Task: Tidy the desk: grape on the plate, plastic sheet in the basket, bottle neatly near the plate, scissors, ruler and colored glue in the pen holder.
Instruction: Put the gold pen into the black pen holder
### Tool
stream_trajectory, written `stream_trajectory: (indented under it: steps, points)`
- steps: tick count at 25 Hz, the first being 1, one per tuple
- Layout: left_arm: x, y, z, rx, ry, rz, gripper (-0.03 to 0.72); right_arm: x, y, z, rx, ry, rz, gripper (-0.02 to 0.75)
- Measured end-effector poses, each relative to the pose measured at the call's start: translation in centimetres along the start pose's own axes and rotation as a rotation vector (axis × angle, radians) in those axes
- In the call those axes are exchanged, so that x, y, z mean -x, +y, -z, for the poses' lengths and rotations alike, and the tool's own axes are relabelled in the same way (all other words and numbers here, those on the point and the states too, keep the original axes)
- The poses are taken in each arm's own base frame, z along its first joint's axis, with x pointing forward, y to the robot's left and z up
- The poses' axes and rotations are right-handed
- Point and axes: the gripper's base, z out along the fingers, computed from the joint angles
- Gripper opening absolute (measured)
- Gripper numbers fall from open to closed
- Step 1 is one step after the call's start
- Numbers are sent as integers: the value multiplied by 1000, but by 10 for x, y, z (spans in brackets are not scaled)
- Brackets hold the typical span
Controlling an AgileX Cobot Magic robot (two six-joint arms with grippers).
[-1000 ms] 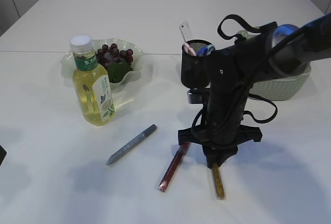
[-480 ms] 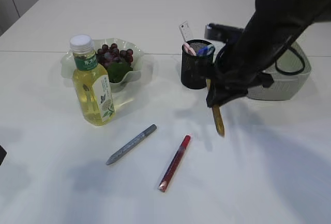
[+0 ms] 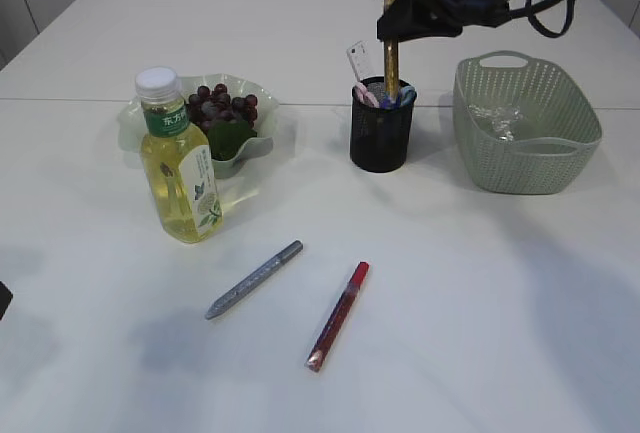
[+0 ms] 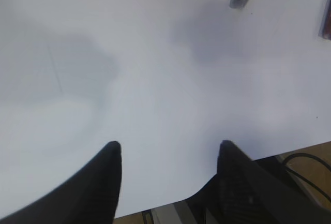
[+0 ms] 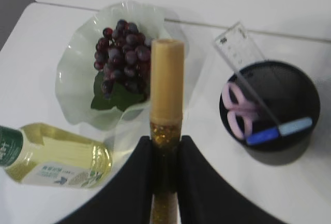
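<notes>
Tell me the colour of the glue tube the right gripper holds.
Gold glitter with a tan cap: the glue tube in the right gripper, clearest in the right wrist view.

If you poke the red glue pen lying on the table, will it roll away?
Probably a little. The red glue pen looks like a thin round tube lying flat on the smooth white table, so a sideways nudge would likely roll it. It seems stiff and light, like the gold glue pen held straight in the right gripper. Pushed from its end, it would likely slide.
</notes>
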Motion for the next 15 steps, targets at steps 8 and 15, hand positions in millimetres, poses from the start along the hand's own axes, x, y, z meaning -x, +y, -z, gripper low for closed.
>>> stream_trajectory:
  steps: [8, 15]
  points:
    - [0, 0, 0, 0, 2, 0, 432, 16, -16, -21, -57, -202, 138, 124]
    - [0, 0, 0, 0, 4, 0, 432, 15, -35, -45, -151, -285, 260, 124]
